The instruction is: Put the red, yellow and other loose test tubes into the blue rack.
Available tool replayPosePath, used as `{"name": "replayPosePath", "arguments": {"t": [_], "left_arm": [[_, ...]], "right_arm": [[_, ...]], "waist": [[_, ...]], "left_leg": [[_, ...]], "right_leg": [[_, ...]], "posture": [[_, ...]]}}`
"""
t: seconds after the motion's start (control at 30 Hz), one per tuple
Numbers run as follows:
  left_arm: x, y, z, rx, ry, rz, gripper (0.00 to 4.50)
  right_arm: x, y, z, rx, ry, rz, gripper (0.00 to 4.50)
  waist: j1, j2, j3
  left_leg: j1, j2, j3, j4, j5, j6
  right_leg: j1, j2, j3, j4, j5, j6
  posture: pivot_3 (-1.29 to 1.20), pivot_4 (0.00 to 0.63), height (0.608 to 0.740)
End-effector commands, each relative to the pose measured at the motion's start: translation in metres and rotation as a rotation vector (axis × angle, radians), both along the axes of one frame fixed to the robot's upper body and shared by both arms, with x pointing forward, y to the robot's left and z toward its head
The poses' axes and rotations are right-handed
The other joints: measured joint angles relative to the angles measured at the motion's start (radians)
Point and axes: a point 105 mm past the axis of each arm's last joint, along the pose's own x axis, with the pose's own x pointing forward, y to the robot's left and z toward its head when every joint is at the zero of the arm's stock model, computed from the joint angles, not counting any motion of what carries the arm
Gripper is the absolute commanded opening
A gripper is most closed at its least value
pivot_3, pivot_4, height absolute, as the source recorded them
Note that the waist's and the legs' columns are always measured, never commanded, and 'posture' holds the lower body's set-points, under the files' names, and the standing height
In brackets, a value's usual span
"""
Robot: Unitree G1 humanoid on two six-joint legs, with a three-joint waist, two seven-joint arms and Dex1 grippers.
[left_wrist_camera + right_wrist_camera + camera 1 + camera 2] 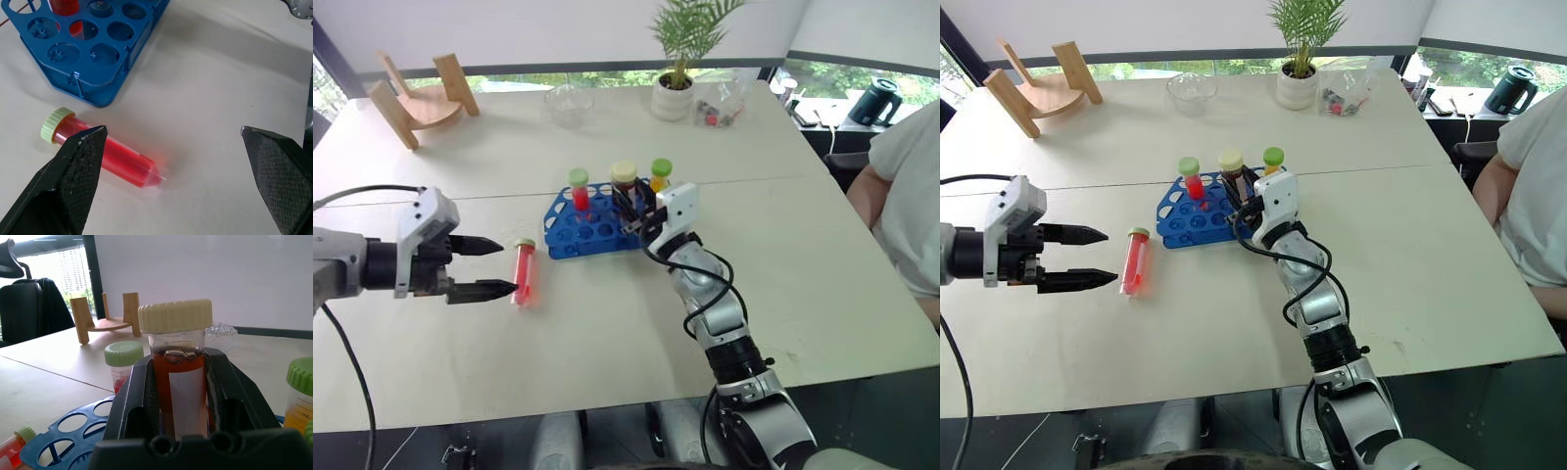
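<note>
A loose red test tube (pixel 524 271) with a pale green cap lies flat on the table, left of the blue rack (pixel 570 235). My left gripper (pixel 507 266) is open, its fingertips level with that tube (pixel 117 159) and just short of it. Another red tube (pixel 579 191) and a yellow-orange tube (pixel 660 174), both green-capped, stand upright in the rack. My right gripper (pixel 180 377) is shut on the dark brown tube (pixel 178 382) with a cream cap and white label. It holds that tube upright over the rack's middle. Whether the tube sits in a hole is hidden.
A curved wooden stand (pixel 421 98) sits at the far left of the table. A glass bowl (pixel 570 103), a potted plant (pixel 675 88) and a clear bag (pixel 720 103) line the back. A person (pixel 911 186) sits at the right edge.
</note>
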Motion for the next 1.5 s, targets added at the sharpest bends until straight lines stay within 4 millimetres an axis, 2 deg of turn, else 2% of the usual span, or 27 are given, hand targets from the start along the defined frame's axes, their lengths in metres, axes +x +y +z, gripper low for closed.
{"name": "replayPosePath", "arguments": {"t": [0.03,0.33,0.67,1.07,1.43,1.5], "left_arm": [[-0.002,0.000,0.012,-0.001,-0.054,0.005,4.50],[-0.004,0.001,0.010,-0.007,-0.049,0.015,4.50],[-0.002,-0.001,0.009,-0.015,-0.049,0.010,4.50],[-0.003,-0.002,0.006,-0.022,-0.043,0.010,4.50],[-0.002,-0.001,0.007,-0.020,-0.040,0.013,4.50],[-0.003,0.000,0.007,-0.019,-0.038,0.015,4.50]], "right_arm": [[-0.005,0.007,0.010,0.017,-0.053,0.017,0.87],[-0.009,0.004,-0.002,0.001,-0.046,-0.005,0.87],[-0.008,-0.004,-0.003,-0.003,-0.064,-0.048,0.87],[-0.018,0.007,-0.006,0.014,-0.057,-0.011,0.87],[-0.008,0.007,-0.005,0.020,-0.078,-0.040,0.87],[-0.009,0.005,-0.003,0.027,-0.086,-0.043,1.89]], "waist": [[0.000,0.000,0.000],[0.000,0.000,0.000],[0.000,0.000,0.000],[0.000,0.000,0.000],[0.000,0.000,0.000],[0.000,0.000,0.000]], "left_leg": [[0.000,0.000,0.000,0.000,0.000,0.000],[0.000,0.000,0.000,0.000,0.000,0.000],[0.001,0.000,0.000,0.001,0.000,0.000],[0.001,0.000,0.000,0.002,0.000,0.000],[0.001,0.000,0.000,0.002,0.000,0.000],[0.001,0.000,0.000,0.002,0.000,0.000]], "right_leg": [[0.000,0.000,0.000,0.000,0.000,0.000],[0.000,0.000,0.000,0.001,0.000,0.000],[0.001,0.000,0.000,0.002,0.000,0.000],[0.001,0.000,0.000,0.003,0.000,0.000],[0.001,0.000,0.000,0.004,0.000,0.000],[0.001,0.000,0.000,0.004,0.000,0.000]], "posture": [[0.00,0.150,0.740],[0.00,0.150,0.740],[0.00,0.150,0.740],[0.00,0.150,0.740],[0.00,0.150,0.740],[0.00,0.150,0.740]]}}
